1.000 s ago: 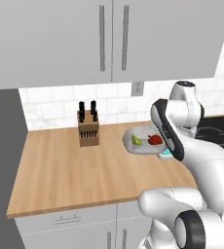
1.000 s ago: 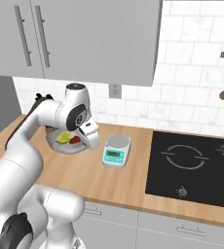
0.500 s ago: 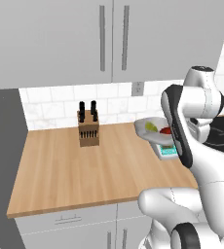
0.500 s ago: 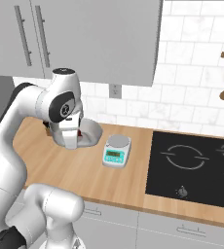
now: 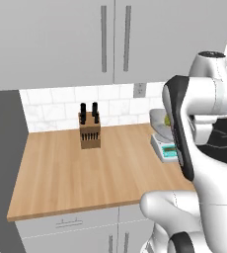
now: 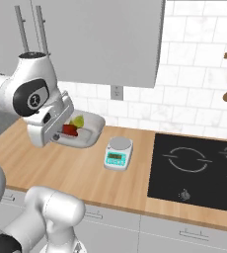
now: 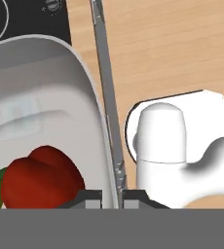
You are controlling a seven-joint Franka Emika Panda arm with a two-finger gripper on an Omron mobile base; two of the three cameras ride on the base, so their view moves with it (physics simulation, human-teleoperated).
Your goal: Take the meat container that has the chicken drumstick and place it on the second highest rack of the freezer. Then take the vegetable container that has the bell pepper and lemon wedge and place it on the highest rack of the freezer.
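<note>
Wooden countertop point(image 5: 86, 173) runs across your view under white wall cabinets point(image 5: 110, 39), with a tiled backsplash behind. Nearest you in the right base view, the gripper point(image 7: 109, 197) is clamped shut on the rim of the vegetable container point(image 6: 88, 129), a white tray lifted clear of the counter; in the hand view you see the wall pinched between the two finger tips. Inside it the red bell pepper point(image 7: 41, 177) sits toward the gripped side, with the yellow-green lemon wedge point(image 6: 77, 121) just beside it. To the container's right, a small kitchen scale point(image 6: 118, 153) with a teal face rests on the wood, and beyond that the black cooktop point(image 6: 199, 170). Far left, near the backsplash, a knife block point(image 5: 89, 130) stands upright.
</note>
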